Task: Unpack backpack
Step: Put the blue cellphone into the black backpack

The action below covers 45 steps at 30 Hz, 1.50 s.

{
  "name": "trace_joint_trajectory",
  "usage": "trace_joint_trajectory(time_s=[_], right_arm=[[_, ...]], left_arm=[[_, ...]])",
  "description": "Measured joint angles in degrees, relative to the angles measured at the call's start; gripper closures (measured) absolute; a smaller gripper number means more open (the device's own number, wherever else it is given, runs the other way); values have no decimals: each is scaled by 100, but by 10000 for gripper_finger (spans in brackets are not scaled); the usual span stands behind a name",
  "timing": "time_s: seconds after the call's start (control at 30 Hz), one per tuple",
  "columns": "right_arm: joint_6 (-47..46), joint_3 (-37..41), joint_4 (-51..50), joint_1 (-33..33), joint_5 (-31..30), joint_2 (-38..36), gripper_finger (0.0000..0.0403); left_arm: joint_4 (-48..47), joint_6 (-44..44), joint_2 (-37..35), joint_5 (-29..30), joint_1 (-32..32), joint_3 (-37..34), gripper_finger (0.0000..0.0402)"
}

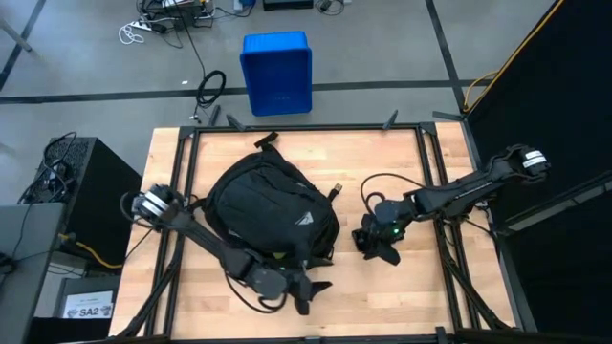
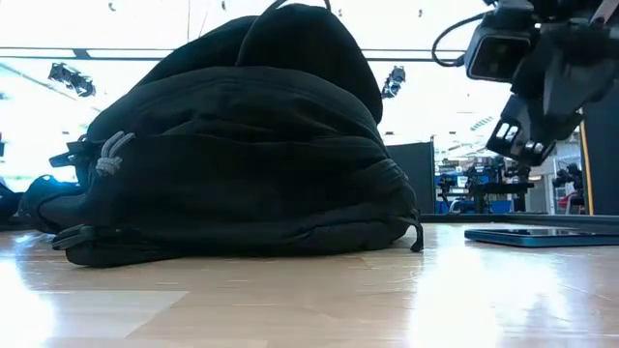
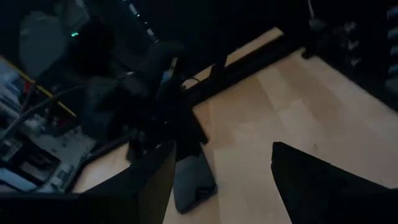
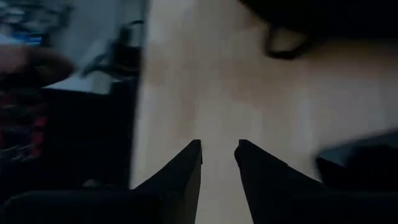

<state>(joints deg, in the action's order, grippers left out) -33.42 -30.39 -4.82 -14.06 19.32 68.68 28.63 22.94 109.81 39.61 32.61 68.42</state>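
Nearest the front edge of the desk (image 1: 402,287), the left claw (image 1: 304,287) was held just off the backpack's front rim, its fingers (image 3: 155,180) spread wide over bare wood, with a small flat dark object (image 3: 194,186) lying between them. The backpack (image 1: 273,215) was seen lying flat in the middle of the desk, closed as far as could be told, a grey cord pull (image 2: 111,153) showing at one end. Beside it, to the right and apart from it, the right claw (image 1: 378,247) was held above the wood, its fingers (image 4: 186,174) set narrow and empty. Probably an opening was still to be found; the flat dark object on the wood would be the claws' next aim. Beyond the desk, a blue bin (image 1: 276,73) was standing on the floor.
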Motion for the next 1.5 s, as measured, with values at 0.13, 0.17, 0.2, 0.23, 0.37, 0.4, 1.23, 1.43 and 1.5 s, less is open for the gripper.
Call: trace_joint_trajectory(time_s=[0.13,0.17,0.2,0.23,0.37,0.4,1.23,1.43,1.5], right_arm=[[-629,-49,-1050,76,-1056,-19,336],[-876,-49,-1450,135,-1363,-19,340],[-1002,-47,-1841,185,-1634,-7,344],[-1056,-47,-2181,216,-1858,-4,347],[-1483,-47,-3326,307,-2353,-5,353],[-1580,-47,-3509,327,-2435,-5,354],[-1197,125,-793,-573,-1367,745,346],[-468,-228,-924,-731,-1555,637,351],[49,-361,-1082,-746,-1545,634,353]], left_arm=[[-63,232,417,90,-80,429,170],[-121,222,466,100,-96,503,170],[-195,204,494,100,-110,549,170],[-270,154,500,99,-115,567,170],[-451,-196,500,90,-150,560,173],[-475,-201,500,88,-160,560,174],[-1679,-1188,482,99,-410,556,175],[-1784,-1293,480,-252,-403,554,175],[-1741,-1313,480,-410,-403,553,175]])
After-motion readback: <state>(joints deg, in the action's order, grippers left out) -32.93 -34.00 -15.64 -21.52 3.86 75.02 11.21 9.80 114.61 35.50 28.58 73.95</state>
